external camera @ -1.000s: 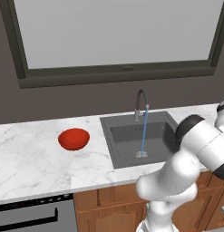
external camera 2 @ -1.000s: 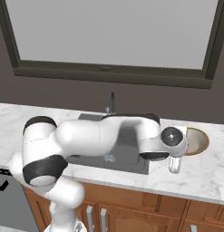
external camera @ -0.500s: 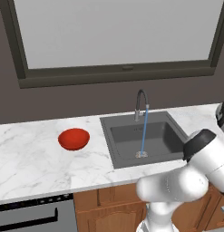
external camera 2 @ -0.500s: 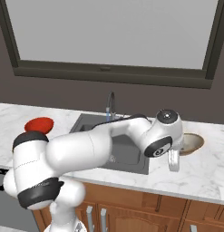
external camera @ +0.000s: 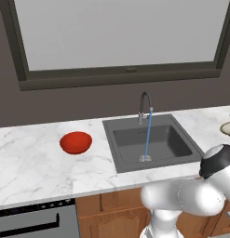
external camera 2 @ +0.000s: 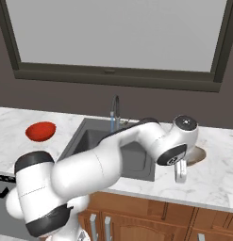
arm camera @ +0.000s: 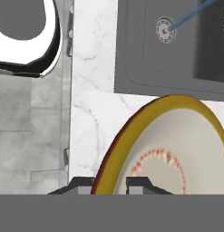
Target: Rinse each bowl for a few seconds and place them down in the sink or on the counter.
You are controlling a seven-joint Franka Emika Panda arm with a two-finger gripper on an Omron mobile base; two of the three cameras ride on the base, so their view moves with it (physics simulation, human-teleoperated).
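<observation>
The red bowl [external camera: 76,142] is seen upright on the white marble counter [external camera: 28,162], well to the left of the sink [external camera: 153,142] and apart from everything else; it looks glossy and rigid, so it is judged slippery once wet and best pinched over the rim wall rather than across the body. Next to the right, the dark sink is recessed in the counter, and a thin blue stream of water [external camera: 147,135] runs from the arched faucet [external camera: 144,104] down onto the round drain [arm camera: 165,29]. Furthest right, the beige bowl [arm camera: 177,154] with its yellow-brown rim is found on the counter just beside the sink's right edge, its rim partly visible in the right base view behind the wrist. In the hand view the gripper [arm camera: 111,183] is seen clenched on that rim, one finger [arm camera: 81,185] outside and the other inside the wall. Whether the bowl is lifted or rests on the marble cannot be told. The bowl is judged shallow, stiff, light, and probably ceramic-like, so chippable against the sink edge. A rim pinch is judged workable but prone to swinging, so slow transport toward the stream is indicated.
</observation>
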